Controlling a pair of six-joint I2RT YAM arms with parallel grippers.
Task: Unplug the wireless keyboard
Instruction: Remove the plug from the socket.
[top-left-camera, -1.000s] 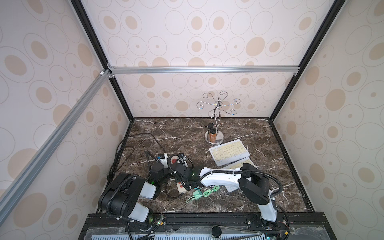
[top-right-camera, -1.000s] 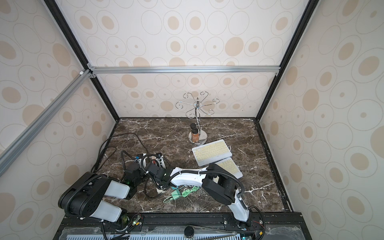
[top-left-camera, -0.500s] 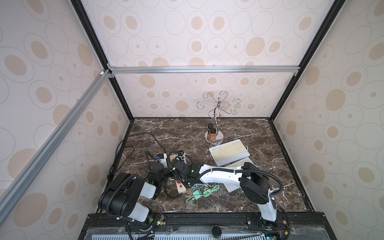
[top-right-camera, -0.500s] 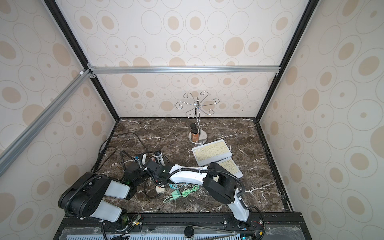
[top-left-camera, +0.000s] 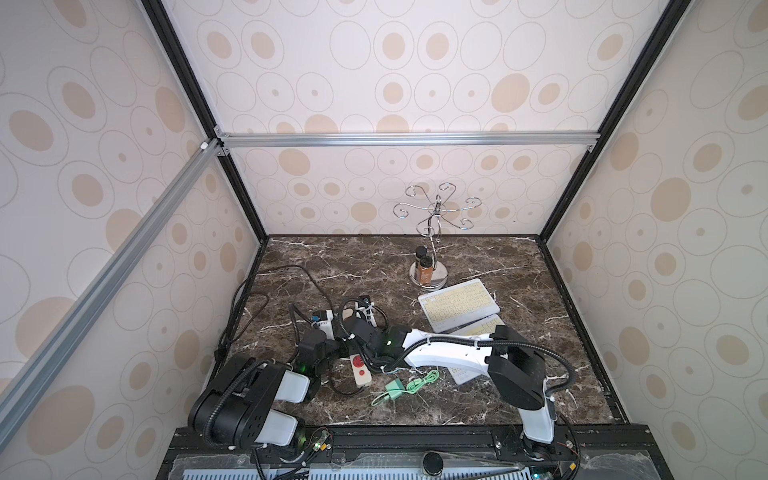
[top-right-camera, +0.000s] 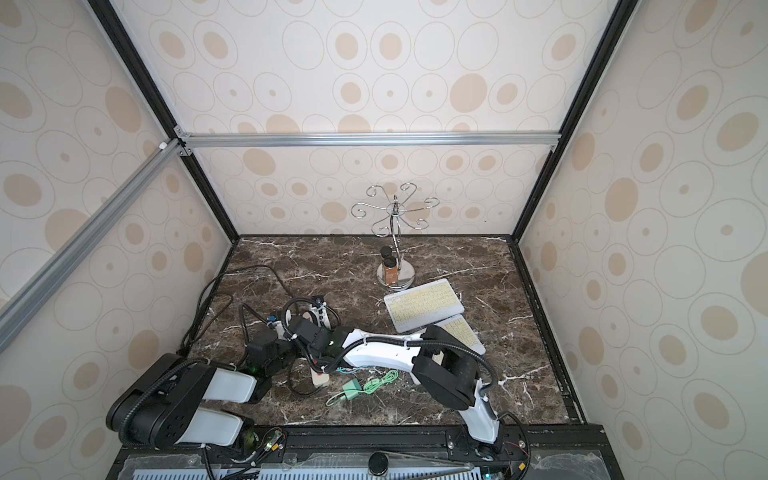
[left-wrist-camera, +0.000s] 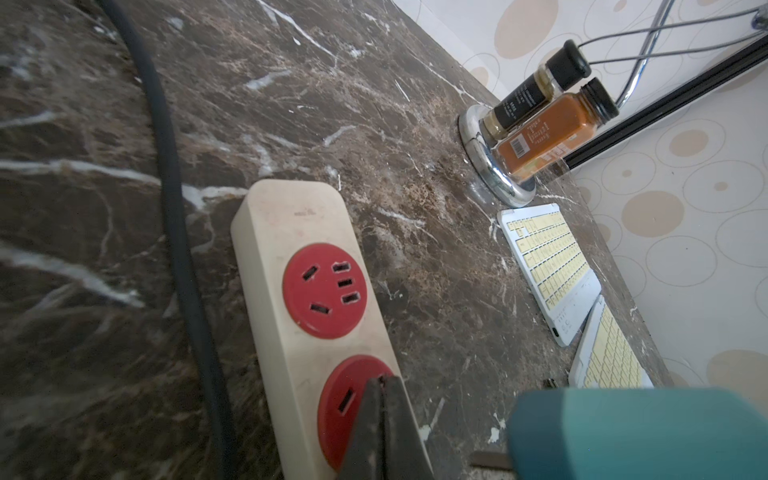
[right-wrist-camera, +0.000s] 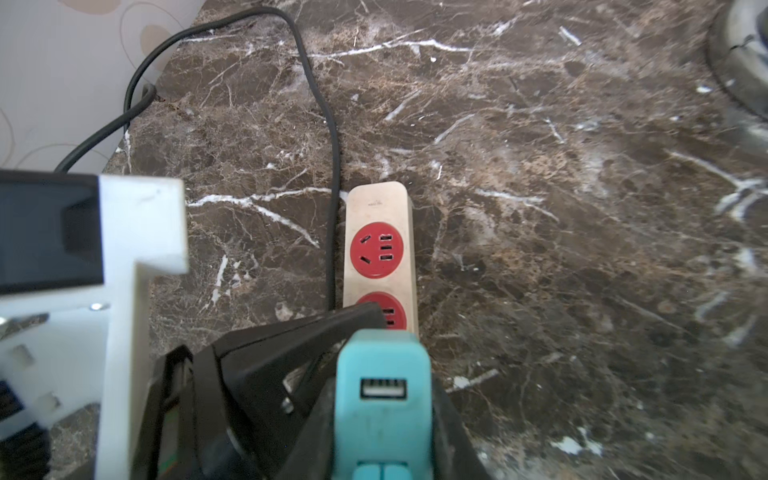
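Two white wireless keyboards with yellow keys (top-left-camera: 458, 305) (left-wrist-camera: 548, 266) lie overlapped at the right of the marble table; no cable shows at them. A cream power strip (right-wrist-camera: 379, 199) (left-wrist-camera: 286, 216) (top-left-camera: 360, 370) with red sockets lies at front left. My left gripper (left-wrist-camera: 384, 380) (top-left-camera: 343, 351) is shut, its tip resting on the strip's second red socket. My right gripper (right-wrist-camera: 382, 386) (top-left-camera: 354, 330) is shut on a teal charger (right-wrist-camera: 382, 365) (left-wrist-camera: 623, 432), held just over the strip. The charger's USB port is empty; whether its prongs sit in a socket is hidden.
A green charger with its green cable (top-left-camera: 401, 386) lies loose in front of the strip. A black power cord (right-wrist-camera: 328, 137) runs beside the strip to the left wall. A chrome hook stand (top-left-camera: 432, 232) with two bottles (left-wrist-camera: 548, 129) stands behind the keyboards.
My right gripper has shifted slightly away from the front with the teal charger. The left gripper has shifted slightly left and toward the front; the power strip has stayed put.
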